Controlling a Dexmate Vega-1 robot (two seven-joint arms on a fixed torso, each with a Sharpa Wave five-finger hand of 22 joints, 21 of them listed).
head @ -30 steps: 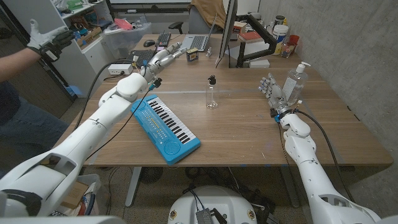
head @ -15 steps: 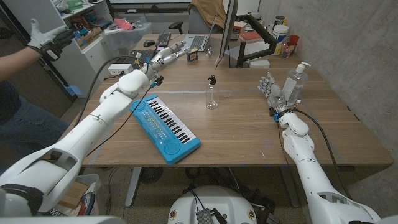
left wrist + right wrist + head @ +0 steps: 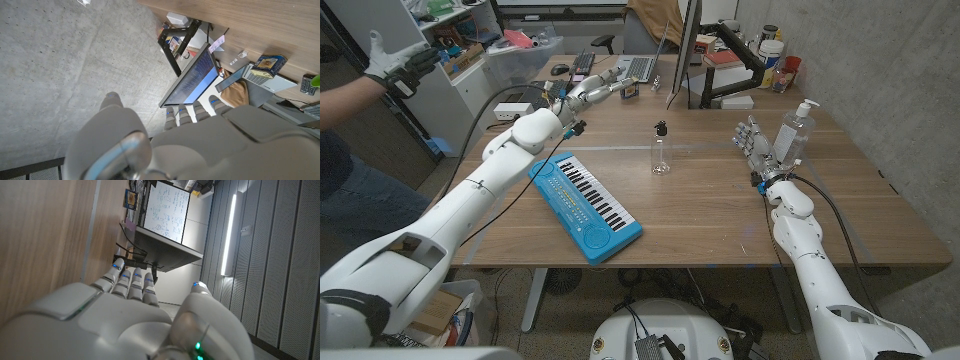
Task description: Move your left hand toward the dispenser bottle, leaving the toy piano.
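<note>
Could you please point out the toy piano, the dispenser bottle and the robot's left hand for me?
toy piano (image 3: 585,205): head view, on the black and white keys.
dispenser bottle (image 3: 794,134): head view, on the clear body below the pump.
left hand (image 3: 590,89): head view, on the back of the hand.

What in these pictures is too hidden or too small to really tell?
- Small clear bottle, head view: too small to tell whether it holds liquid.
- Pump bottle, head view: its base is covered by the right hand.
- Left hand, head view: small and far off; its finger pose is unclear.
- Toy piano, head view: its button labels are unreadable.
</note>
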